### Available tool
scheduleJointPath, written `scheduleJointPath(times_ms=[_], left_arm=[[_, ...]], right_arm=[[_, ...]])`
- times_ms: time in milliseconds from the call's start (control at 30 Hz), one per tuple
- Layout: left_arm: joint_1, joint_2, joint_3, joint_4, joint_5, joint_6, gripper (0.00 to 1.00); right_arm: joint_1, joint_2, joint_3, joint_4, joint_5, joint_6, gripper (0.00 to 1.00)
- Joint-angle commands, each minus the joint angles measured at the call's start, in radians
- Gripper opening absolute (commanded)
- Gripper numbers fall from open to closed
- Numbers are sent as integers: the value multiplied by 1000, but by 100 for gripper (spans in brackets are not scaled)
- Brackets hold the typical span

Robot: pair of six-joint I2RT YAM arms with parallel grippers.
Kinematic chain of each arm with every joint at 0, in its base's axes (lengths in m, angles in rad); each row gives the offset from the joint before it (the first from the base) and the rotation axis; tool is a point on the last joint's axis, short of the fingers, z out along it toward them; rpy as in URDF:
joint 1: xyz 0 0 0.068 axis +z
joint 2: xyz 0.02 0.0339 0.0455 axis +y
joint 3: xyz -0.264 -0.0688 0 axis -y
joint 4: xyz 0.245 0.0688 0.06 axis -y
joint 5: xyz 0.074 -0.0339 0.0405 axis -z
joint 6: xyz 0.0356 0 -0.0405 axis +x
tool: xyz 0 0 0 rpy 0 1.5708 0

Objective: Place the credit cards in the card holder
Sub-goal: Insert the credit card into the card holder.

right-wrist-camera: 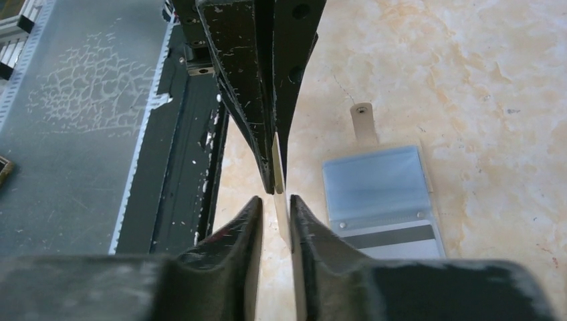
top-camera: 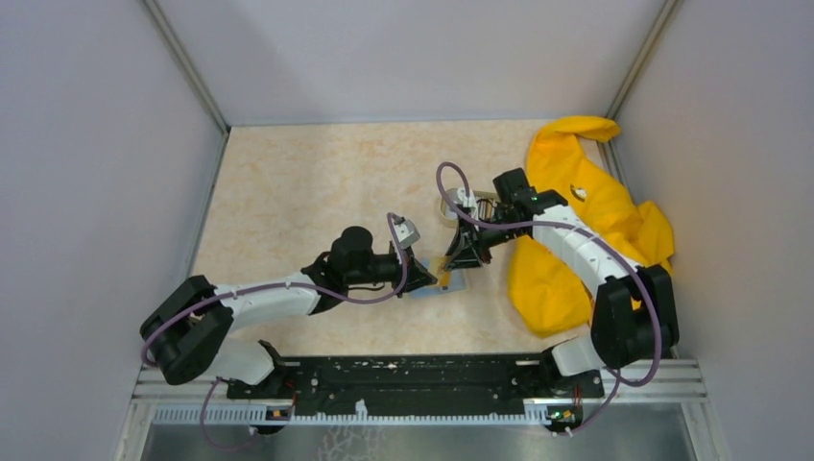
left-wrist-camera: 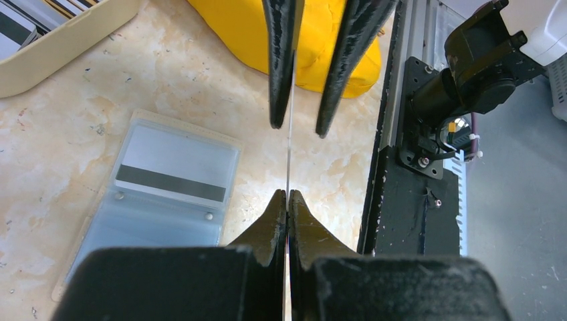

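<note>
- Left gripper [left-wrist-camera: 287,195] clamped shut on one credit card [left-wrist-camera: 289,150], held edge-on above the desk [left-wrist-camera: 167,73].
- Right gripper [right-wrist-camera: 274,204] has its jaws narrowly apart either side of that card; whether they touch it is unclear.
- Card holder [left-wrist-camera: 150,231] lies open just beside, with a striped card [left-wrist-camera: 170,182] seemingly already pocketed.
- Stacked cards [left-wrist-camera: 15,28] wait in the dish [left-wrist-camera: 67,43]: the task looks partly done.
</note>
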Motion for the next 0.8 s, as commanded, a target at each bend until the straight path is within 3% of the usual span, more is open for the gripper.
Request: scheduleJointPath(times_ms=[0, 67, 100, 233, 300, 367, 567, 767], left_arm=[[-2, -21, 17, 13, -4, 17, 0], [-2, -21, 14, 11, -15, 17, 0], [-2, -21, 13, 3, -30, 16, 2], [-2, -49, 4, -75, -169, -14, 49], [-2, -84, -21, -111, -253, -37, 63], [-2, -131, -69, -141, -354, -83, 71], [-2, -240, -199, -217, -559, -262, 78], [-2, -218, -241, -276, -639, -425, 75]], right_arm=[[21, 11, 34, 9, -5, -8, 16], [21, 15, 43, 0, -4, -8, 1], [22, 16, 49, -3, 2, -3, 0], [19, 29, 52, 97, 109, 159, 0], [9, 45, 39, 146, 139, 240, 0], [1, 67, 21, 191, 153, 321, 0], [-2, 147, -21, 306, 247, 527, 0], [-19, 179, -50, 374, 327, 644, 0]])
